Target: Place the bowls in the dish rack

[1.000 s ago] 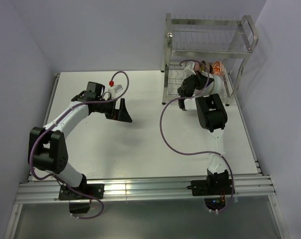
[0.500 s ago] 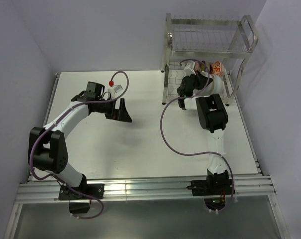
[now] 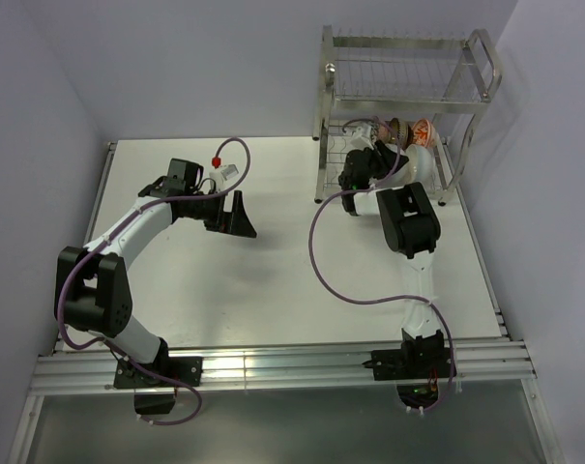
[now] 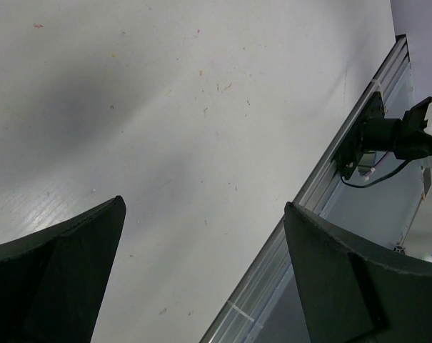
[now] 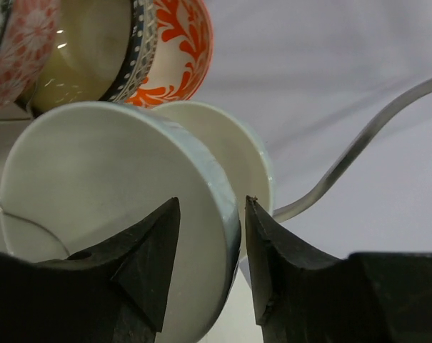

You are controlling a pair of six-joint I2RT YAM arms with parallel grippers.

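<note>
Looks near finished: right tool (image 5: 212, 204) opening, fingers either side of rim of white bowl (image 5: 94, 179) inside dish rack (image 3: 408, 103), orange-red bowl (image 5: 176, 50) just above its tips; left tool (image 4: 203, 206) wide, holding nothing, over counter (image 4: 166, 107).

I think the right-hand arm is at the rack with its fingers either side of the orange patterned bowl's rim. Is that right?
Not quite. The right gripper is at the dish rack, but its fingers sit either side of a plain white bowl's rim. The orange patterned bowl sits behind, clear of them. The right wrist view shows this.
</note>
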